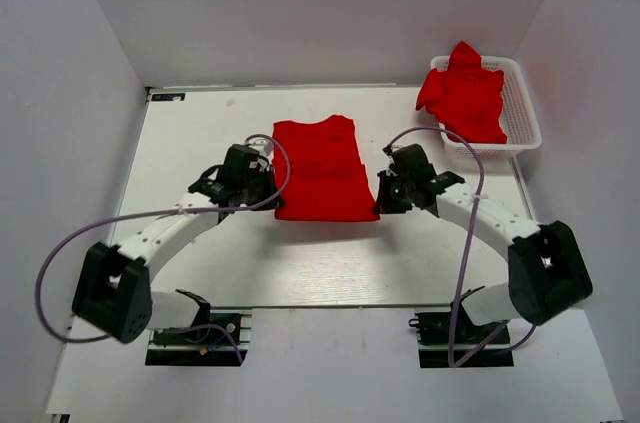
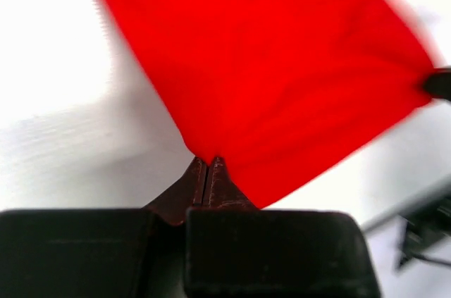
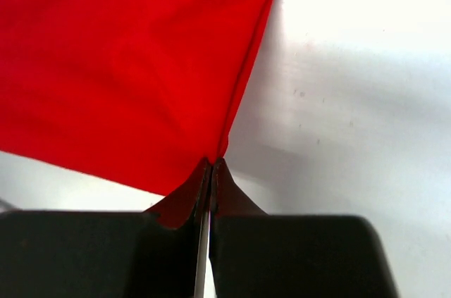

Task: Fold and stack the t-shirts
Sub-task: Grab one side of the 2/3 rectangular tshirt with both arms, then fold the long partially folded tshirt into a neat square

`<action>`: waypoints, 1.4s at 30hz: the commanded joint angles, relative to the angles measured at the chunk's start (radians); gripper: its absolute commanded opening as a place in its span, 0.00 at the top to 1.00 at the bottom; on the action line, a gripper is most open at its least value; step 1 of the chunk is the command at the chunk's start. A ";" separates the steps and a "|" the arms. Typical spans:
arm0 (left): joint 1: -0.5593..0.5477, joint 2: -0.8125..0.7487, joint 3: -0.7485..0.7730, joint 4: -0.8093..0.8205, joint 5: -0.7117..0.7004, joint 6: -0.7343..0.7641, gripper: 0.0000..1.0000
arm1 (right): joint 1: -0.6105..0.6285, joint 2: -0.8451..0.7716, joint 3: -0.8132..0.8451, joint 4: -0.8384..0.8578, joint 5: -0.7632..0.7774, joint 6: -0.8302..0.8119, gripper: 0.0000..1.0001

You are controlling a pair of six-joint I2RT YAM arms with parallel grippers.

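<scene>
Basket (image 1: 524, 115): far right counter (image 1: 190, 153) corner, t-shirts (image 1: 462, 95) heaped inside.
Left end effector (image 2: 208, 165): clamped on mid-table t-shirt (image 1: 322, 178).
Right end effector (image 3: 211, 165): same.

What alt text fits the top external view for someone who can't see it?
A red t-shirt is spread mid-table, its near corners pinched and held up by the left fingers and right fingers. More red t-shirts fill a white basket far right.

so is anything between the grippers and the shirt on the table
Nothing visible does. The left gripper and right gripper are each shut on a near corner of the t-shirt. The basket sits apart at the far right.
</scene>
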 commanded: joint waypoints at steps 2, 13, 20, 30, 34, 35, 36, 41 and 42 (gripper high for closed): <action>-0.004 -0.131 -0.011 -0.077 0.084 -0.027 1.00 | 0.016 -0.092 0.004 -0.114 -0.037 -0.049 1.00; 0.008 -0.013 0.233 -0.115 -0.070 -0.103 1.00 | 0.007 0.027 0.353 -0.123 0.124 -0.075 1.00; 0.027 0.111 0.390 -0.232 -0.287 -0.183 1.00 | 0.001 0.196 0.569 -0.119 0.239 -0.061 1.00; 0.099 0.271 0.563 -0.201 -0.351 -0.162 1.00 | -0.031 0.490 0.955 -0.199 0.265 -0.118 1.00; 0.120 0.361 0.626 -0.183 -0.332 -0.142 1.00 | -0.042 0.590 1.075 -0.237 0.251 -0.127 1.00; 0.129 0.402 0.638 -0.169 -0.309 -0.130 1.00 | -0.048 0.599 1.081 -0.243 0.250 -0.127 1.00; 0.129 0.424 0.666 -0.169 -0.295 -0.130 1.00 | -0.051 0.627 1.090 -0.242 0.244 -0.127 1.00; 0.151 0.524 0.738 -0.178 -0.270 -0.119 1.00 | -0.070 0.690 1.162 -0.239 0.222 -0.145 1.00; 0.161 0.524 0.738 -0.178 -0.270 -0.119 1.00 | -0.073 0.719 1.176 -0.229 0.202 -0.156 1.00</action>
